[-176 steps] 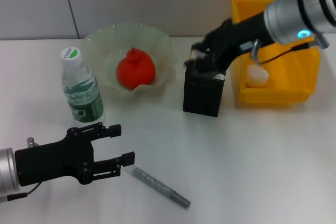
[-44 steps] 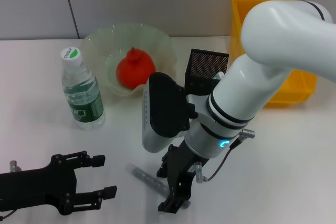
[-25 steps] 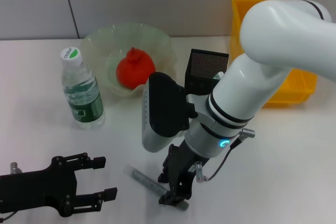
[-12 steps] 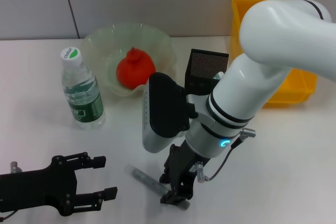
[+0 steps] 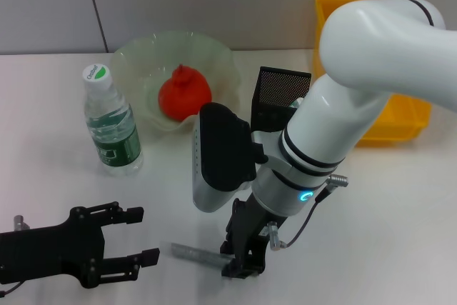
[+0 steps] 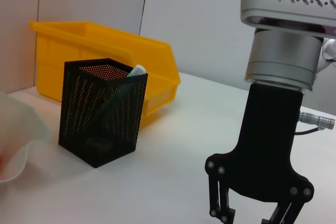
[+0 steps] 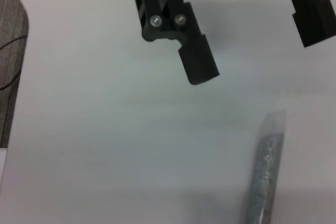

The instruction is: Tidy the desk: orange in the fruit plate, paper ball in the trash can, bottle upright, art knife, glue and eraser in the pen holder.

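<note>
You had the right gripper [image 5: 243, 266] down on the near end of the slim grey glitter-speckled art knife [image 5: 196, 253], its black fingers still closing around that end, while the knife's other end poked out toward the left gripper [image 5: 132, 237]. Compared with half a second before, the knife had swung: it had lain slanted across the white desk [image 5: 400, 233], and now it lay close to level in the head view, which I read as the fingers having nudged and turned it; whether it had left the desk I could not tell. The right wrist view showed the knife's free end [image 7: 265, 166] with the left gripper's fingers [image 7: 197, 66] just beyond it. That left gripper hung idle near the front of the desk with its fingers spread and nothing between them. Elsewhere, the red-orange fruit [image 5: 184, 93] already sat in the pale green wavy-edged glass plate [image 5: 136, 58], the clear plastic water bottle with a white cap [image 5: 111, 123] stood upright beside it, and the black mesh pen holder [image 5: 282, 91] stood behind your right arm, in front of the yellow plastic bin [image 5: 335, 12]. The left wrist view showed something pale green already standing in the holder [image 6: 102, 111]. So I judged the knife to be the piece left, and your next move to be a lift and carry back to that holder.
</note>
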Robot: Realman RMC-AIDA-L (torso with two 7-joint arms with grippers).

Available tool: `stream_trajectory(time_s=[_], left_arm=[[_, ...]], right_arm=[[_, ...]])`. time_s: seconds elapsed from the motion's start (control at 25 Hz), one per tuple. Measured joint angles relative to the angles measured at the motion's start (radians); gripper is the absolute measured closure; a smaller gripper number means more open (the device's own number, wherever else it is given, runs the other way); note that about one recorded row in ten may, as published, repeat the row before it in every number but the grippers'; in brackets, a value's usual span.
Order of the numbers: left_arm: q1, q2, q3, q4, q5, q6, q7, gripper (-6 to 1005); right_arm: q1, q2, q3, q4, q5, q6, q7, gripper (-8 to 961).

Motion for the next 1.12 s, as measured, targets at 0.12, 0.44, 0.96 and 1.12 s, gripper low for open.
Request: stream_trajectory(time_s=[0.12, 0.44, 0.96, 1.12], left_arm=[[-0.001, 0.000, -0.002, 0.000, 0.000, 0.000, 0.000, 229], [-0.005, 0.000, -0.003, 0.000, -0.002, -0.001, 0.000, 229], [-0.008, 0.000, -0.008, 0.000, -0.003, -0.002, 0.000, 229], [-0.008, 0.001, -0.013, 0.000, -0.003, -0.002, 0.000, 229]], right_arm=[[0.000, -0.001, 0.000, -0.002, 0.000, -0.001, 0.000, 665], [0.000, 0.001, 0.000, -0.002, -0.026, -0.001, -0.001, 719], [-0.004, -0.003, 0.012, -0.019, -0.026, -0.003, 0.000, 774], [-0.012, -0.008, 0.047, -0.035, -0.039, -0.033, -0.006, 809]])
